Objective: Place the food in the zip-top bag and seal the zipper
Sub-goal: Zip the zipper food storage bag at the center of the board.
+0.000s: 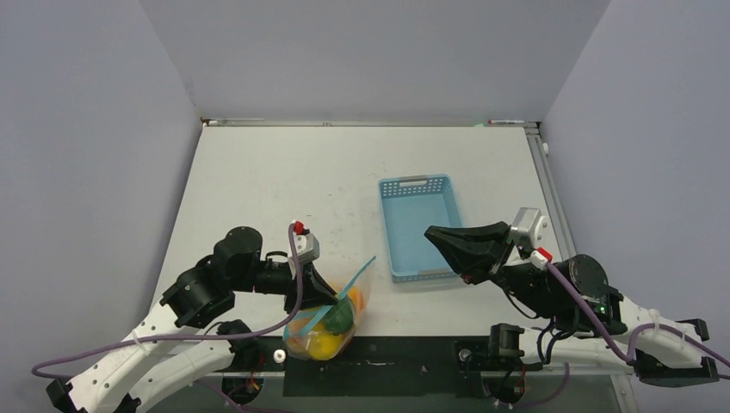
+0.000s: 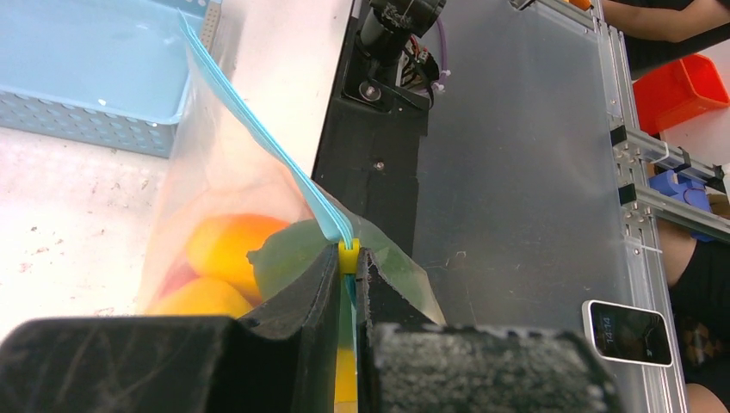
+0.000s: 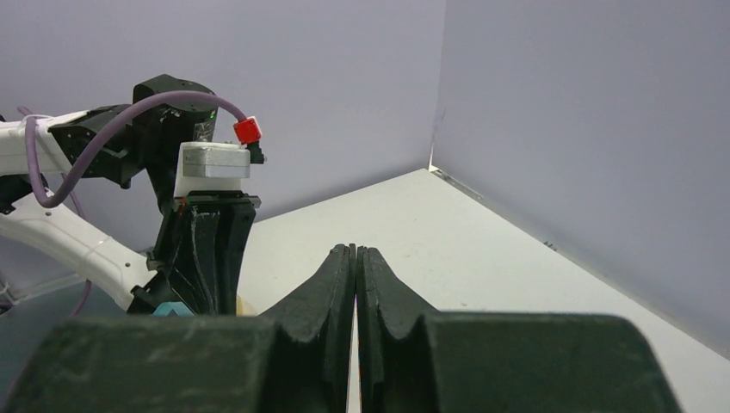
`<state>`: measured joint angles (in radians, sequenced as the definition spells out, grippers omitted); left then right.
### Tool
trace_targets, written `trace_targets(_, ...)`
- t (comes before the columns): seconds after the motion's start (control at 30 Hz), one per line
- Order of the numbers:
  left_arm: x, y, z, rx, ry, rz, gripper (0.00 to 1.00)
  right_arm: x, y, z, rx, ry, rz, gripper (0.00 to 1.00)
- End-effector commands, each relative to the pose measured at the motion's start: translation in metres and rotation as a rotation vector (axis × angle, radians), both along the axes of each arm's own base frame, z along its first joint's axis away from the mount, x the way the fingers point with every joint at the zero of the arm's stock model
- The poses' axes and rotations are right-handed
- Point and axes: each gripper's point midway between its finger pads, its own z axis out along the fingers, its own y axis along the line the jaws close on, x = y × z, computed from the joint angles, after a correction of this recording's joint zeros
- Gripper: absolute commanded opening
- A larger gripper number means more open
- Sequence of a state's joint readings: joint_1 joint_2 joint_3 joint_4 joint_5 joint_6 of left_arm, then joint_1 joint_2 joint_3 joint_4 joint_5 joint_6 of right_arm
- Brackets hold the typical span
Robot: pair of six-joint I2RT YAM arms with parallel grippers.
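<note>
The clear zip-top bag (image 1: 331, 323) hangs from my left gripper over the table's front edge with toy fruit inside: a green lime (image 1: 339, 317), a yellow lemon (image 1: 322, 346) and orange-yellow pieces (image 2: 228, 245). Its teal-blue zipper (image 2: 258, 129) runs up along the mouth. My left gripper (image 1: 330, 297) is shut on the zipper at its small yellow slider (image 2: 348, 255); it also shows in the left wrist view (image 2: 348, 258). My right gripper (image 1: 433, 232) is shut and empty, held above the table by the basket's near right side; in the right wrist view (image 3: 355, 251) it points toward the left arm.
An empty light-blue lattice basket (image 1: 392, 232) stands at mid-table right of the bag. Grey walls enclose the table at the back and sides. A black strip (image 1: 413, 348) with the arm bases runs along the front edge.
</note>
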<state>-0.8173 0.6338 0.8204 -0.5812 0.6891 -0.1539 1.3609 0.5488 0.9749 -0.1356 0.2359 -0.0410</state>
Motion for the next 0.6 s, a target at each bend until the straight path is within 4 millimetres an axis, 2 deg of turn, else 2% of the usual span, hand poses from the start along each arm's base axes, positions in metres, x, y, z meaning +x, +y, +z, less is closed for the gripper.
trace_targets(0.0,0.000,-0.007,0.028,-0.071,-0.047,-0.029,0.00,-0.001,0.008,0.001,-0.039,-0.002,0.016,0.05)
trace_targets(0.1,0.000,-0.008,0.026,-0.060,-0.037,-0.034,0.00,0.000,0.013,-0.005,-0.082,0.010,0.021,0.08)
trace_targets(0.33,0.002,-0.010,0.026,-0.047,-0.025,-0.037,0.00,-0.005,0.032,-0.026,-0.201,0.013,0.071,0.37)
trace_targets(0.57,0.002,-0.013,0.032,-0.035,-0.011,-0.056,0.00,-0.020,0.060,-0.049,-0.362,0.010,0.196,0.58)
